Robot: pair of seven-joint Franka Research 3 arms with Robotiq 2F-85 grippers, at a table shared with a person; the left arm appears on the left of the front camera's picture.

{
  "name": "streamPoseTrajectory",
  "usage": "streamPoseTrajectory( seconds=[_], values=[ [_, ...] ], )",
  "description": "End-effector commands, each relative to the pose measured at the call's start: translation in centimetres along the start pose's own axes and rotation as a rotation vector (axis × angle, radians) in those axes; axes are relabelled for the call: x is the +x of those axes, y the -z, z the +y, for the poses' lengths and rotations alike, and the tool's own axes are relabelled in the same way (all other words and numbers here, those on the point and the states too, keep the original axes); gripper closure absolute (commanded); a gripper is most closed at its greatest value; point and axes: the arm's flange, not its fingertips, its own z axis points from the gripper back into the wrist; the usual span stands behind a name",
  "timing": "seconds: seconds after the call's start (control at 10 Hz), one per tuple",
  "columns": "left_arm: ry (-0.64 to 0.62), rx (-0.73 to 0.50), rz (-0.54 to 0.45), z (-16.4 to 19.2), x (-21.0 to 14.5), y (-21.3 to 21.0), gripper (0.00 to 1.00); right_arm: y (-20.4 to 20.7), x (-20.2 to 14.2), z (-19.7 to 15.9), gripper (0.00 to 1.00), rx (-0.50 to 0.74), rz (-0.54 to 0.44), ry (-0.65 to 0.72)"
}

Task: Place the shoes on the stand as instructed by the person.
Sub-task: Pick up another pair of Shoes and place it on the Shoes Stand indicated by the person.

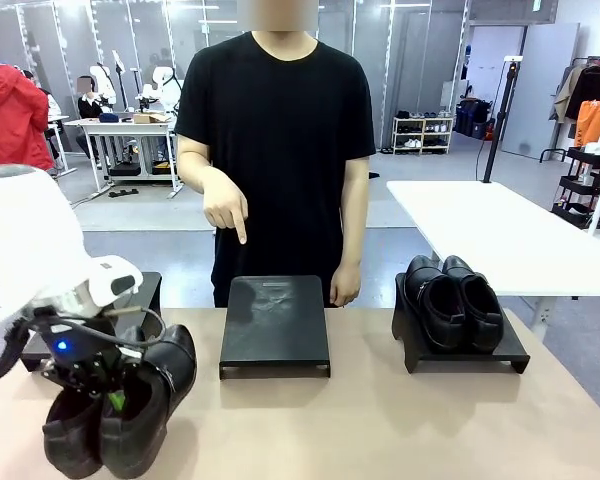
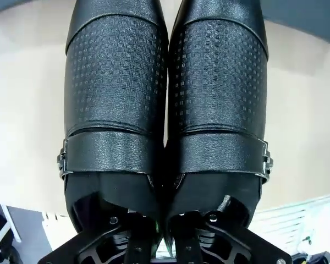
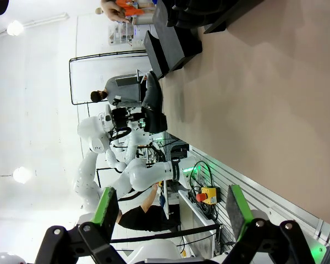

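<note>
Low at the table's left front, my left gripper (image 1: 105, 388) is shut on a pair of glossy black shoes (image 1: 130, 410), holding them just above the table top. The left wrist view shows this strap-and-buckle pair (image 2: 165, 110) toes away, with my left gripper (image 2: 164, 245) pinching the two inner walls together. The person stands at the far side, one hand (image 1: 230, 210) pointing a finger down at the empty middle stand (image 1: 275, 325). A second pair of shoes (image 1: 455, 298) sits on the right stand (image 1: 510, 352). My right gripper (image 3: 170, 212) is open above the table with nothing between its green pads (image 3: 107, 203).
Another black stand (image 1: 148, 290) sits behind my left arm at the far left. Bare tan table top (image 1: 380, 420) lies in front of the stands. A white table (image 1: 500, 230) stands behind on the right. Far off in the right wrist view, my left arm holds the shoes (image 3: 152, 99).
</note>
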Motion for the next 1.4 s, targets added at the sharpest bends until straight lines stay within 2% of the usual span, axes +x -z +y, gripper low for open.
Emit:
streamPoseTrajectory(
  seconds=[0.0, 0.2, 0.3, 0.7, 0.8, 0.9, 1.0, 1.3],
  values=[
    [0.027, -0.043, -0.014, 2.1, -2.7, -0.4, 1.0, 0.0, -0.5, 0.2, 0.0, -0.004, 0.007, 0.002],
    [0.034, -0.054, -0.013, 2.0, -2.7, -1.1, 1.0, 0.0, -0.5, 0.2, 0.0, -0.004, 0.007, 0.002],
    [0.018, -0.014, -0.023, 0.7, -0.1, -1.7, 1.0, 0.0, -0.5, 0.2, 0.0, -0.004, 0.007, 0.002],
    [0.018, -0.014, -0.023, 0.7, -0.1, -1.7, 1.0, 0.0, -0.5, 0.2, 0.0, -0.004, 0.007, 0.002],
    [0.022, -0.01, -0.004, 0.8, -0.4, -1.2, 0.92, 0.0, -0.5, 0.2, 0.0, -0.004, 0.007, 0.002],
    [0.064, -0.104, -0.114, 0.0, -0.6, -2.2, 0.92, 0.0, -0.5, 0.2, 0.0, -0.004, 0.007, 0.002],
    [0.084, -0.082, -0.157, -1.6, 0.1, -3.4, 0.92, 0.0, -0.5, 0.2, 0.0, -0.004, 0.007, 0.002],
    [0.131, -0.059, -0.195, -5.7, 4.0, -6.1, 0.92, 0.0, -0.5, 0.2, 0.0, -0.004, 0.007, 0.002]
  ],
)
